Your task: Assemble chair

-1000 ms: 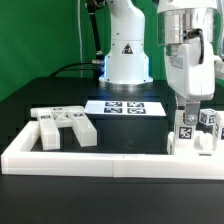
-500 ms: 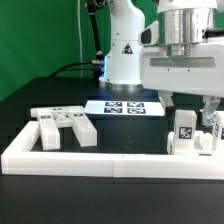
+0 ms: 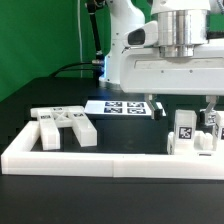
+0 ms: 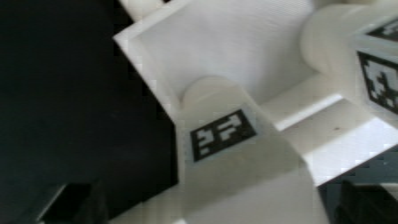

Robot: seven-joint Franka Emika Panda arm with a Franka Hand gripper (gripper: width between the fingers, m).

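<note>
**Black tabletop (image 3: 60, 95) before a green curtain (image 3: 40, 30), with loose chair parts inside a long low white border wall (image 3: 90, 160).**

From the exterior view's left: chunky white plastic chair blocks (image 3: 65, 127) lie flat in a cluster. The marker board (image 3: 125, 107) lies at centre. At the right, upright tagged white chair posts (image 3: 190, 135) stand just inside the wall. The two-finger gripper (image 3: 182, 103) hovers above these posts, fingers (image 3: 155, 104) spread and grasping nothing.

A black bench (image 3: 130, 135) carried the flat marker board (image 3: 115, 107) towards its rear and a long low white border wall (image 3: 90, 160) along its front, with a green backdrop (image 3: 40, 35) and a black cable (image 3: 72, 70) behind.
</note>
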